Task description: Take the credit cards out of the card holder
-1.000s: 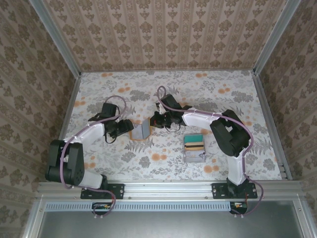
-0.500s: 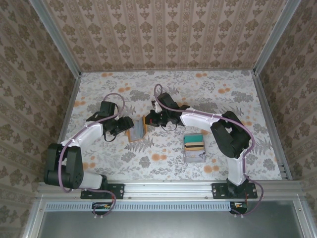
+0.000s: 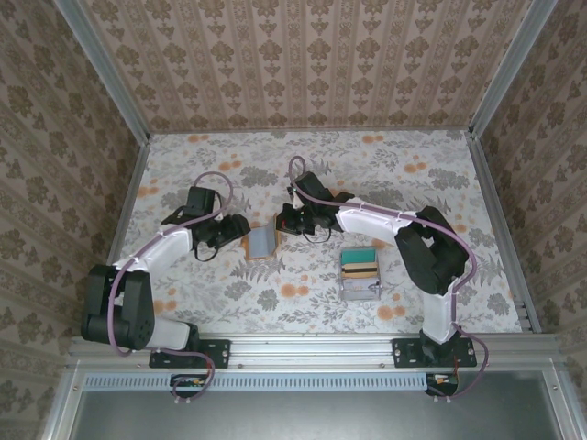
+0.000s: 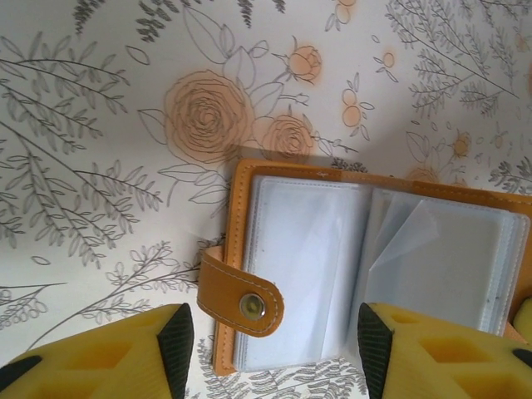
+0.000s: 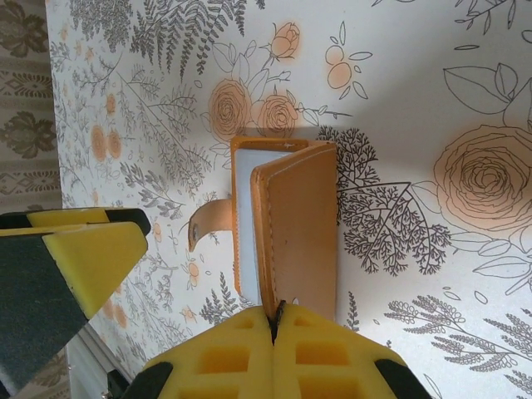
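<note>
Where the floral desk (image 3: 394, 174) is seen from above, we find the card holder (image 3: 262, 243) lying near its middle, between the 2 arms; the left jaws come at it from the left and the right jaws from its far right corner; a grey tray (image 3: 359, 275) with teal and yellow cards sits to the right, apart from the holder.

In the left wrist view the card holder (image 4: 332, 274) lies opened on the desk, its orange rim framing clear plastic sleeves (image 4: 299, 249) with a grey-blue cast; 1 sleeve leaf (image 4: 407, 237) curls up near the fold; an orange strap (image 4: 229, 291) with a metal snap (image 4: 252, 307) sticks out past its left edge. The left jaws stand apart, released; 1 yellow finger (image 4: 108, 357) is just beside the strap and the other hangs over the holder's right half; we cannot see either one pressing on it.

In the right wrist view the right jaws are clenched on the near edge of the holder's orange cover (image 5: 299, 224), which is tilted up off the sleeves while the other half lies flat on the desk; a finger (image 5: 75, 258) of the left jaws shows at the left. What the sleeves hold we cannot tell.
</note>
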Robot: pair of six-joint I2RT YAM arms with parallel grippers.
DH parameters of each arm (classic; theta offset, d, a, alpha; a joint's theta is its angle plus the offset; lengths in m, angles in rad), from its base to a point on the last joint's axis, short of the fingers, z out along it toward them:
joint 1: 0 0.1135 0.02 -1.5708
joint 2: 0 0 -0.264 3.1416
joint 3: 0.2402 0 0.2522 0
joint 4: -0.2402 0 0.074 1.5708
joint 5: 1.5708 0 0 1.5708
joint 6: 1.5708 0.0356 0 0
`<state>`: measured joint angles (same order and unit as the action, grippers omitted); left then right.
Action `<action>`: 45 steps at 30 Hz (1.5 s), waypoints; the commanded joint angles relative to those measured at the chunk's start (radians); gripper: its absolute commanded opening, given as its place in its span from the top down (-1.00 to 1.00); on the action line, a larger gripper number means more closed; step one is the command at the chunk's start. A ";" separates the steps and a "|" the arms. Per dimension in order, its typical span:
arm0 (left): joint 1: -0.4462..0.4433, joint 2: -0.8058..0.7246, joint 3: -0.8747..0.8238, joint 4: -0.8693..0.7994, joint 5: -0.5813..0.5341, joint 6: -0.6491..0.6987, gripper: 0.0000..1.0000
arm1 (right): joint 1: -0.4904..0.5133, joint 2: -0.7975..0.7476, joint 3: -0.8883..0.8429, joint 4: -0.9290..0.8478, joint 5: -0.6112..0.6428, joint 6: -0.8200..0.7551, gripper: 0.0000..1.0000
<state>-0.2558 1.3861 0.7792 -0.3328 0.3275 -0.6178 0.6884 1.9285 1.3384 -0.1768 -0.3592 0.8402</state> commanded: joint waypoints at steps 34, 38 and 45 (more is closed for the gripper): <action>-0.057 0.062 0.015 0.055 0.043 -0.039 0.49 | -0.036 0.000 0.010 -0.197 0.089 -0.044 0.46; -0.060 0.067 0.018 0.065 0.045 -0.052 0.49 | -0.047 -0.018 0.005 -0.219 0.123 -0.070 0.25; -0.069 0.091 0.042 0.043 0.045 -0.061 0.22 | -0.041 -0.034 0.061 -0.271 0.179 -0.129 0.24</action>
<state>-0.3153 1.4651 0.7929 -0.2832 0.3569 -0.6643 0.6395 1.9327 1.3548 -0.4011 -0.2245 0.7578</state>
